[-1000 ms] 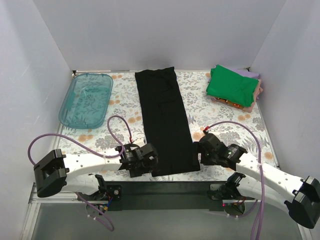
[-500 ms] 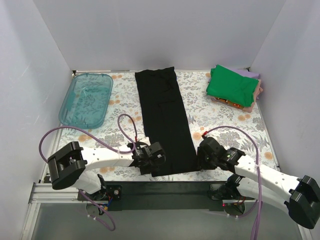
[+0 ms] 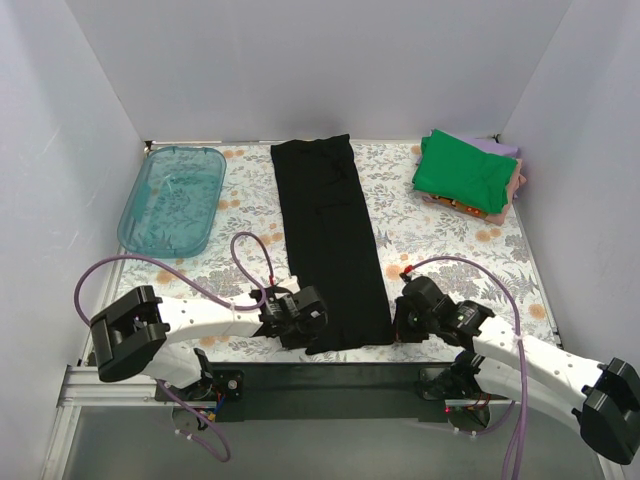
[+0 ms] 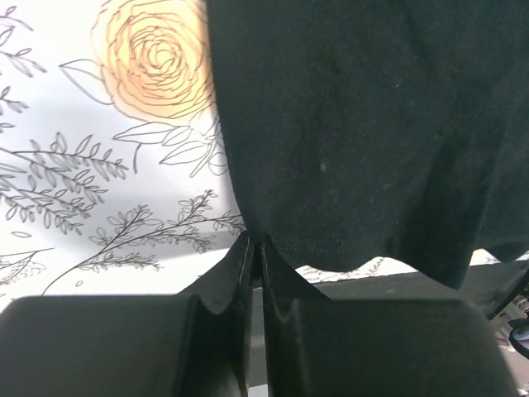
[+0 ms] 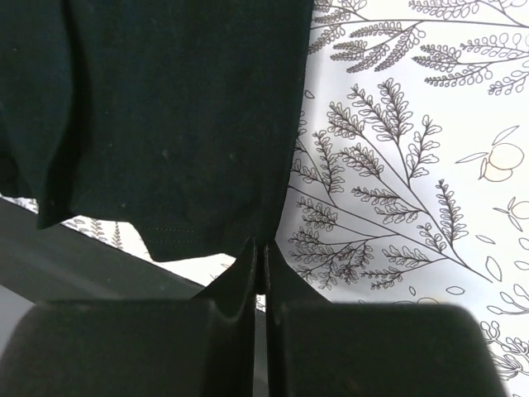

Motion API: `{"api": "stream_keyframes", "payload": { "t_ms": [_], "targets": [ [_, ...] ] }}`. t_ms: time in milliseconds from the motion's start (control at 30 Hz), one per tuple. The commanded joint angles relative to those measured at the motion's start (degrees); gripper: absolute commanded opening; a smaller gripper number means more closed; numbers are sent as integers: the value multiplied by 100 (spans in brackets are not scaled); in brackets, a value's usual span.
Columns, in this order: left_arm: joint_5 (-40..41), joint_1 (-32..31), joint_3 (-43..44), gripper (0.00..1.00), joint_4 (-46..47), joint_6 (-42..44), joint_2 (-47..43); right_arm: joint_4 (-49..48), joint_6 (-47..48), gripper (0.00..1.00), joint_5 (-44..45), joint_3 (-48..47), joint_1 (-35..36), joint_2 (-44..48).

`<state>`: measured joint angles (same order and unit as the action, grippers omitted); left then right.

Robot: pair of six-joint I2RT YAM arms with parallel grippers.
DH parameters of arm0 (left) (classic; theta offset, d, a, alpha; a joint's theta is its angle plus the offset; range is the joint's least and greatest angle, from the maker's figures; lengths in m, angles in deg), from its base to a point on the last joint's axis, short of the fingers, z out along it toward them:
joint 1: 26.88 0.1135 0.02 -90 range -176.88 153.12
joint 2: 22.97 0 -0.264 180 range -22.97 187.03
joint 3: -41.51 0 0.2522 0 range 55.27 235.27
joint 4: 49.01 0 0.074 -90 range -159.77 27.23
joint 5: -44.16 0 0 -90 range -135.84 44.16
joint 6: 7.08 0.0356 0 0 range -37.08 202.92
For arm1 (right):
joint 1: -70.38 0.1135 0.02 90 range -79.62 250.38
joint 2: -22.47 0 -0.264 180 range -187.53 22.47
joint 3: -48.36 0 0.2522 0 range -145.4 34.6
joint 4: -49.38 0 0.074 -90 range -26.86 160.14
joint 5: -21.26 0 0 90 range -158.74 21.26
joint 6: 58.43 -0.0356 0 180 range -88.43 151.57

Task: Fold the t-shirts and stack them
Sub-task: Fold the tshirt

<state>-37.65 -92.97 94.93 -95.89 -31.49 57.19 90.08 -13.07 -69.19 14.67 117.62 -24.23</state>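
Observation:
A black t-shirt (image 3: 330, 235) lies folded into a long narrow strip down the middle of the table, from the back wall to the near edge. My left gripper (image 3: 305, 330) is shut on the near left corner of the black t-shirt (image 4: 355, 132), its hem pinched between the fingertips (image 4: 248, 252). My right gripper (image 3: 398, 322) is shut on the near right corner of the black t-shirt (image 5: 165, 116). A bright green t-shirt (image 3: 465, 172) lies folded on top of a stack at the back right, with lilac, pink and orange edges under it.
A translucent teal tray (image 3: 140, 215) sits at the back left on the floral tablecloth (image 3: 450, 250). The dark front edge of the table (image 3: 330, 375) runs just below both grippers. White walls close in three sides.
Both grippers went from open to shut on the near corners of the black t-shirt. The left gripper stayed at its corner of the cloth; the right gripper slid a little nearer.

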Motion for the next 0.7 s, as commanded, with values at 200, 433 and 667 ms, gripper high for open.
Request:
{"api": "stream_keyframes", "payload": {
  "t_ms": [200,433,667],
  "targets": [
    [569,16,375,0,-465,-283,-457,-4,342,1,369,-828,4,-233],
    [536,648,657,0,-301,164,-607,-31,728,1,914,-1830,-5,-1051],
    [0,1931,1025,0,332,972,-476,-188,1124,1,1687,-2920,-277,-1983]
  ]
}}
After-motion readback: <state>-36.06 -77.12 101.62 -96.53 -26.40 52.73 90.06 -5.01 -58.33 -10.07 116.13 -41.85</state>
